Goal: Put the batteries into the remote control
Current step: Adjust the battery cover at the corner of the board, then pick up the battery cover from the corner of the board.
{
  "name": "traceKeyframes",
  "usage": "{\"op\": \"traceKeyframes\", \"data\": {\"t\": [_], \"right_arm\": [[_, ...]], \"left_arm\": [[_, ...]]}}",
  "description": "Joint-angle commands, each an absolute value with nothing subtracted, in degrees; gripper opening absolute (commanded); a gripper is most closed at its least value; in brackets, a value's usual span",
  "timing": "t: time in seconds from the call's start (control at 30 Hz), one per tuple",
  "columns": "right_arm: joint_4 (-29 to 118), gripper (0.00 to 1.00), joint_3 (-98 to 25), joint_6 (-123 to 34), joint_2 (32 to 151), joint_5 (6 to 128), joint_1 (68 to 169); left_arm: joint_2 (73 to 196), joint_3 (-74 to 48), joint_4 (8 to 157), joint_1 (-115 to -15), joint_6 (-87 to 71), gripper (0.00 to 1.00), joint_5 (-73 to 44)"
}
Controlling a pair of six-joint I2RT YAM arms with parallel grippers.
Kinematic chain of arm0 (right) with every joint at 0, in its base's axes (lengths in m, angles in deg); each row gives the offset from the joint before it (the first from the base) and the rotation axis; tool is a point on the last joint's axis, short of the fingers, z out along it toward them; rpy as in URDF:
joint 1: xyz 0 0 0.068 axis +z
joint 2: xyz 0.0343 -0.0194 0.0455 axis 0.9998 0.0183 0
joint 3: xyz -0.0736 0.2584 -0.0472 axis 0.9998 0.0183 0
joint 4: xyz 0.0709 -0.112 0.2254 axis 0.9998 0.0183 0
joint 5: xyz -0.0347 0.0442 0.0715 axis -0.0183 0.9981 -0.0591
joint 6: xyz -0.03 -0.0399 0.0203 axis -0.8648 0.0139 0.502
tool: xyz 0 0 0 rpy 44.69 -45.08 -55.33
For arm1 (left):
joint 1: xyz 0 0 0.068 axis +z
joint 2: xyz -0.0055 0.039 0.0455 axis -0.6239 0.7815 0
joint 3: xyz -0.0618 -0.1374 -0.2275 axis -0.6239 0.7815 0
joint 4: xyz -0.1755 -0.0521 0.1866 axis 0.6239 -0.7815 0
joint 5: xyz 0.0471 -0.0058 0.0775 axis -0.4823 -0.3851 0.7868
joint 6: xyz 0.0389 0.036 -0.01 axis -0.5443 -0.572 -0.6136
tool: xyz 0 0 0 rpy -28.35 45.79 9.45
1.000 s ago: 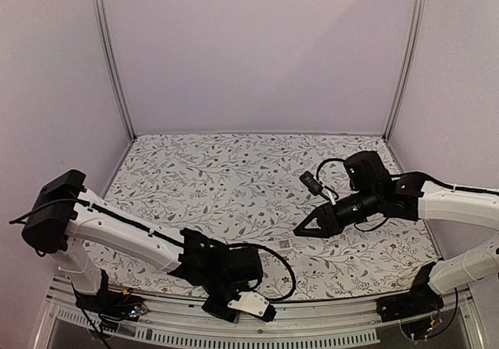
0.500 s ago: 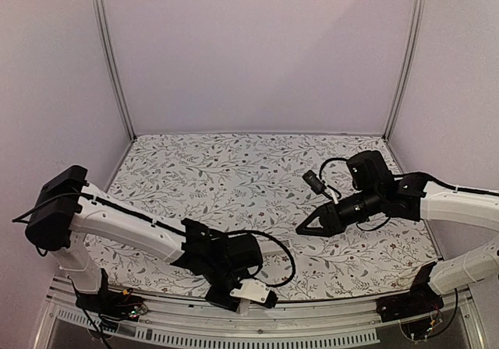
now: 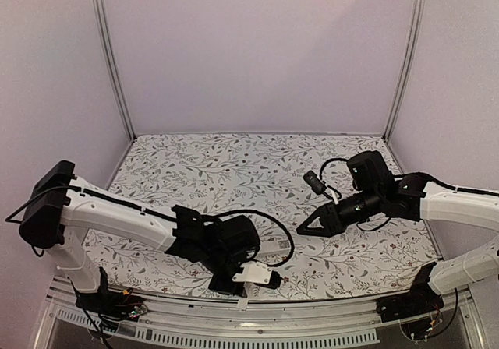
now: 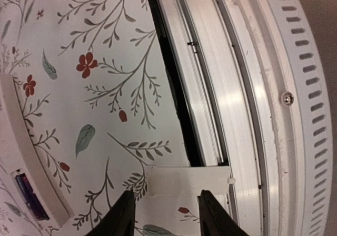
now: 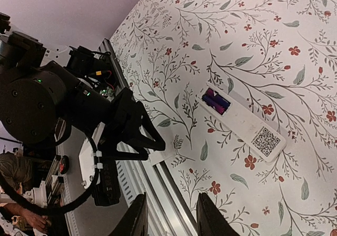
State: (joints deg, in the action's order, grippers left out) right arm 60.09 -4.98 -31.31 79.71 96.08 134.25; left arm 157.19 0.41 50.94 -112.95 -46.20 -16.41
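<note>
Tool on the left arm [image 4: 166, 217] points down at the table's near edge, a little way off from the remote control [image 5: 239, 125], on the side of the remote's open end. Its two dark fingers [image 4: 124, 217] stand apart, and a short flat white cover piece [image 4: 187, 180] lies across the gap at their tips. From where I stand I cannot tell whether the fingers pinch that cover or only rest over it. The cover sits half on the flowered table [image 5: 274, 36] and half over the metal rail [image 4: 237, 88] that runs along the edge, so it is nearer the rail than the remote is.

The remote lies flat on the table with its back facing up. Its battery bay is uncovered at the end nearer the cover. The batteries [image 5: 217, 102] sit side by side in that bay, dark with a purple sheen. A square code label [image 5: 266, 141] is at the remote's other end. In the left wrist view, only a long white edge of the remote and one dark battery show at the left border, well apart from the cover.

The right tool [image 5: 171, 215] hangs in the air above the table on the far side of the remote from the cover. Its jaws are parted with nothing between them, and it touches nothing.
</note>
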Motion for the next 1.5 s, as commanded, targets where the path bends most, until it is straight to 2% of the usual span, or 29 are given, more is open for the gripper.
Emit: {"op": "traceKeyframes", "data": {"t": [0.0, 0.3, 0.6, 0.73, 1.27, 1.33, 1.47], "right_arm": [[60.36, 0.31, -4.26, -31.59, 79.30, 95.94, 133.68], [60.46, 0.30, -3.82, -31.48, 78.86, 95.92, 133.71], [60.61, 0.29, -3.66, -31.87, 79.11, 95.80, 133.70], [60.71, 0.28, -3.47, -31.97, 79.20, 95.46, 133.62], [60.45, 0.29, -4.17, -31.17, 80.59, 95.41, 133.20], [60.00, 0.33, -4.04, -30.88, 81.02, 95.62, 133.22], [55.33, 0.50, -2.88, -27.79, 82.99, 97.36, 133.20]], "left_arm": [[159.72, -2.16, 51.47, -112.27, -45.87, 0.41, -17.26], [164.11, -3.44, 51.30, -109.87, -44.33, 0.27, -17.31], [169.49, -5.68, 45.17, -110.96, -46.66, 0.13, -15.88], [171.49, -6.46, 43.07, -111.72, -46.79, 0.00, -14.55], [158.24, -7.54, 46.71, -105.83, -39.98, 0.00, -20.43], [157.27, -7.68, 47.03, -104.87, -39.06, 0.00, -20.54], [156.07, -8.22, 48.45, -102.88, -36.51, 0.00, -17.40]]}}
